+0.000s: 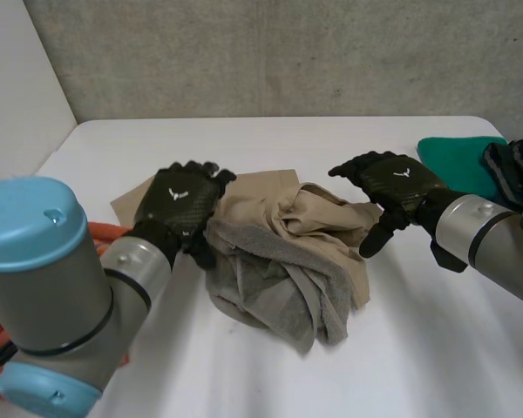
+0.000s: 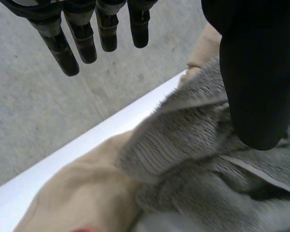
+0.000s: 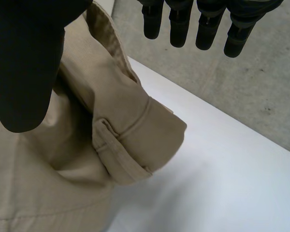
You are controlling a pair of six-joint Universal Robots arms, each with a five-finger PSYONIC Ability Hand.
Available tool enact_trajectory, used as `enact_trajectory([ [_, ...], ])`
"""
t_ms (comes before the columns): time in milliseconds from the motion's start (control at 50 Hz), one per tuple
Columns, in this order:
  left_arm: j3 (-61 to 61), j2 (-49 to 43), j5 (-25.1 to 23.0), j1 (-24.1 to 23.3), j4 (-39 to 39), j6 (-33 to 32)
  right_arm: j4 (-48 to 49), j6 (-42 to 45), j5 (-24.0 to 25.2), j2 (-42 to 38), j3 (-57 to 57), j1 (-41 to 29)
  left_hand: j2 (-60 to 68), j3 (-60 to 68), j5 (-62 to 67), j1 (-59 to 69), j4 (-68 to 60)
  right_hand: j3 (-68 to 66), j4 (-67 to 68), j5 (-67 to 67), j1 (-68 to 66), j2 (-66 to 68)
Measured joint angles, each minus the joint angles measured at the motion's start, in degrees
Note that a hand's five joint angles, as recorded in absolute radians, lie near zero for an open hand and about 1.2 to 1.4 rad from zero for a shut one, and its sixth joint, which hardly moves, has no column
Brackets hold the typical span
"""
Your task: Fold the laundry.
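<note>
A crumpled heap of laundry lies mid-table: a tan garment [image 1: 318, 218] on top and at the back, a grey towel [image 1: 275, 279] spilling toward the front. My left hand [image 1: 179, 205] hovers at the heap's left side, open, fingers [image 2: 87, 43] straight above the grey towel [image 2: 193, 159] and the tan cloth [image 2: 82, 198], holding nothing. My right hand [image 1: 392, 185] hangs at the heap's right side, open, its thumb pointing down just beside the cloth. In the right wrist view a folded tan hem [image 3: 130, 140] lies beside its thumb, untouched.
A green cloth [image 1: 458, 161] and a dark garment [image 1: 514, 170] lie at the table's right edge. Orange cloth [image 1: 9, 335] sits at the left, behind my left arm. A flat brown sheet [image 1: 131, 200] peeks out under the left hand. A concrete wall backs the white table [image 1: 418, 348].
</note>
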State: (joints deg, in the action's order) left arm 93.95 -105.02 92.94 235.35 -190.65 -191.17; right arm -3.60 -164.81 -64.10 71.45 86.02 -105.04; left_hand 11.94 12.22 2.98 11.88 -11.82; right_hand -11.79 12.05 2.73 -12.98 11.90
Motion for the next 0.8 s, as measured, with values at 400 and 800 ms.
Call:
enact_trajectory([
  [400,-37.24,-13.95,-22.68,-2.52,23.91,0.22,5.43,0.59,-3.77,5.27,5.75,7.32,-0.09,0.0,0.0,0.0,0.0,0.0,0.0,0.0,0.0,0.0],
  [800,-51.4,-31.46,-7.22,-5.47,14.25,-7.04,7.53,2.08,-1.51,2.52,10.86,7.64,55.68,53.84,50.7,53.64,-55.87,0.0,0.0,0.0,0.0,0.02],
])
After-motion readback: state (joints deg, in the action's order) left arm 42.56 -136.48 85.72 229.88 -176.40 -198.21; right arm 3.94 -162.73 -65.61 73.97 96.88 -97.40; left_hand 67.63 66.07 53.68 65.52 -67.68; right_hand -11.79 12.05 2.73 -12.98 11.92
